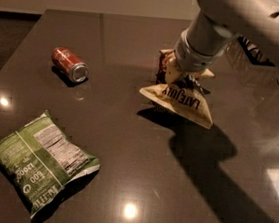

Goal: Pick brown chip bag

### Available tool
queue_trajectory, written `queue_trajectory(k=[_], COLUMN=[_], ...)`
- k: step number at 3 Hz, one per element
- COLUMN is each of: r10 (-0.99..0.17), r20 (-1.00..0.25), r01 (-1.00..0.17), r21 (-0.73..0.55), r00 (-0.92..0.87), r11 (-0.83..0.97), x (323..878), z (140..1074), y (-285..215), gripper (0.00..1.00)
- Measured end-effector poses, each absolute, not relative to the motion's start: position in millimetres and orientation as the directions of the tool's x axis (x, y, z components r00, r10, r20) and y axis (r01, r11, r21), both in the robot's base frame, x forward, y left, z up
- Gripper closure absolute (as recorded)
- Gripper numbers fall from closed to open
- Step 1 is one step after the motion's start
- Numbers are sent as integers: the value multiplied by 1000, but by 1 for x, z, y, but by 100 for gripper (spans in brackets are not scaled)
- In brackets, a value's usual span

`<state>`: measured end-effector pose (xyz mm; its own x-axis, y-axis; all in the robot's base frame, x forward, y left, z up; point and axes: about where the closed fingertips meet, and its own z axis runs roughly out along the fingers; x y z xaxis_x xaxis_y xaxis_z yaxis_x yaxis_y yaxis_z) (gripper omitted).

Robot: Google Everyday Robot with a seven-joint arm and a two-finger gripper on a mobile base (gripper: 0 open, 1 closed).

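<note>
The brown chip bag [181,99] is crinkled, dark brown with a tan band reading "LATE JULY". It hangs tilted a little above the dark table [125,147], right of centre, with its shadow below it. My gripper [179,78] comes down from the upper right on a thick white arm and is shut on the bag's upper part. The fingers are mostly hidden by the wrist and the bag.
A red soda can [70,65] lies on its side at the left back. A green chip bag with a white label [41,158] lies at the front left. The table's front edge runs along the bottom of the view.
</note>
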<state>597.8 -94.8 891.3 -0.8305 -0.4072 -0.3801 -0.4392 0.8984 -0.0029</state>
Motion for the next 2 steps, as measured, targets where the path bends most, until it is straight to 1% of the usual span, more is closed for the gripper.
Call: queue_trajectory(k=[1, 2], r10=[-479, -555], r20=[-400, -425], r01=[-515, -592], r21=[-19, -53], r00=[-781, -715], r11=[857, 804], x=[595, 593], z=[912, 942], y=[-86, -71], gripper=[100, 100])
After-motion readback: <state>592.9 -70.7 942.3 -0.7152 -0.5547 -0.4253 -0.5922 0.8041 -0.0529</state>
